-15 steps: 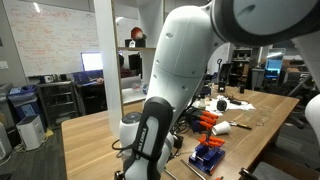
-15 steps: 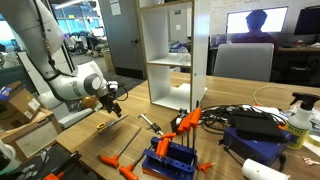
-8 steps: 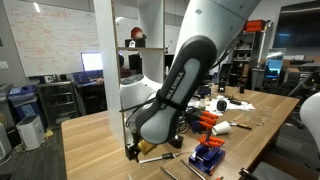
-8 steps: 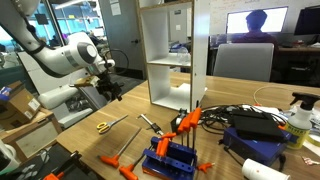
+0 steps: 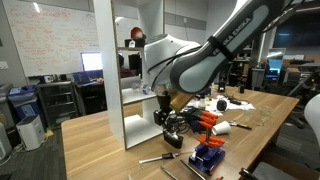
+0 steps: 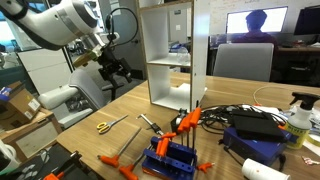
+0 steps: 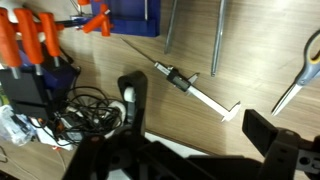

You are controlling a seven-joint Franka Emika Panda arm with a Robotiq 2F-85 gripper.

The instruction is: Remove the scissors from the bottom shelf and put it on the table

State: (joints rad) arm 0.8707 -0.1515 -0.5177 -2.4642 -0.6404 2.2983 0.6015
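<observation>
The scissors, slim with yellowish handles, lie flat on the light wood table in front of the white shelving unit. They also show at the right edge of the wrist view. My gripper hangs open and empty well above the table, up and to the side of the scissors. It also shows in an exterior view and in the wrist view, its fingers wide apart with nothing between them. The bottom shelf looks empty.
A silver caliper lies beside the scissors. A blue stand with orange tools, black cables, a dark box and a bottle crowd the table. A slim metal tool lies near the table's front.
My gripper has risen and swung away from the scissors on the table towards the shelving unit. The scissors stay where they were.
</observation>
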